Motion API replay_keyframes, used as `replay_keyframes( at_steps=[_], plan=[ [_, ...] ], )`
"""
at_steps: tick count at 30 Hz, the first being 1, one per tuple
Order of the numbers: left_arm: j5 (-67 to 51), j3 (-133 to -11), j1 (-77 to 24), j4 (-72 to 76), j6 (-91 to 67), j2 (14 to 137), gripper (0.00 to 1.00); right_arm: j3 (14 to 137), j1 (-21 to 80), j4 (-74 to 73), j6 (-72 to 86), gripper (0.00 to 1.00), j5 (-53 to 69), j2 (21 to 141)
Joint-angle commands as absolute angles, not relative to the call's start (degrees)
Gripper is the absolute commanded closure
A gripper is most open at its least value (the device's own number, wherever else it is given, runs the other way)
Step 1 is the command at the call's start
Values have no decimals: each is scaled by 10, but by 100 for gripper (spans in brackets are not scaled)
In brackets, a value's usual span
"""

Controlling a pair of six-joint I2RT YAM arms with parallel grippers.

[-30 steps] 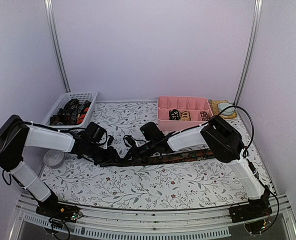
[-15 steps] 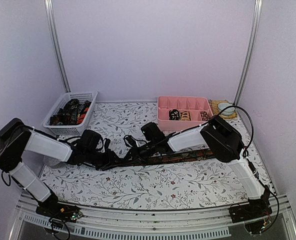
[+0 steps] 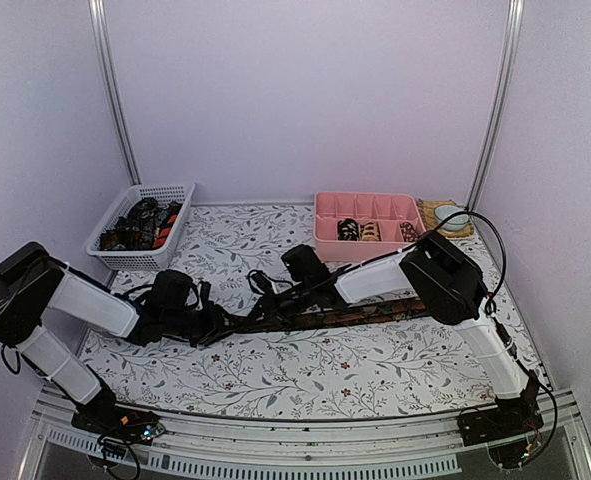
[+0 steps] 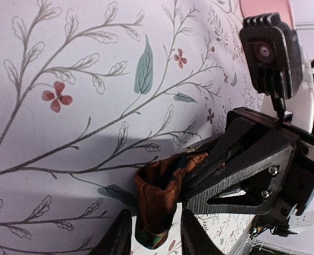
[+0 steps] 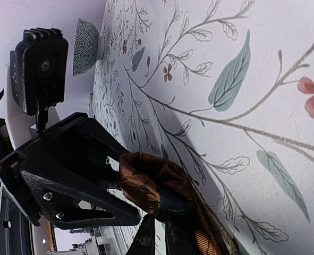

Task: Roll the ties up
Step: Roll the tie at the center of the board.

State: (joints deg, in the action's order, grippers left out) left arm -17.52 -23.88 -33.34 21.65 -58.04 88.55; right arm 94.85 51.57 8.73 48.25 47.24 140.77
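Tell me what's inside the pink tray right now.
In the pink tray, three rolled ties sit in the front row; the back row looks bare. The right arm hides its near-right corner.

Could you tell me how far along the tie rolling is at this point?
Done: a few coils sit in the tray. In hand: one tie lies stretched on the table; the right gripper pinches its folded end and the left gripper straddles it, so rolling has barely begun. Left: that whole tie, plus the ties heaped in the basket.
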Motion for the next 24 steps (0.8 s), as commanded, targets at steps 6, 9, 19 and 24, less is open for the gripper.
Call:
replay_keyframes(
  at_steps=[6,9,19,24],
  plan=[
    [-148,-205,-340,278,-638,906,59,930,509,64,488,92,463,1470],
    [-144,-210,-348,276,-653,923,60,930,509,65,489,92,463,1470],
    [-107,-204,-365,282,-688,935,78,925,509,66,488,92,465,1464],
    [-79,-209,-369,257,-686,917,94,924,509,67,486,92,465,1463]
  ],
)
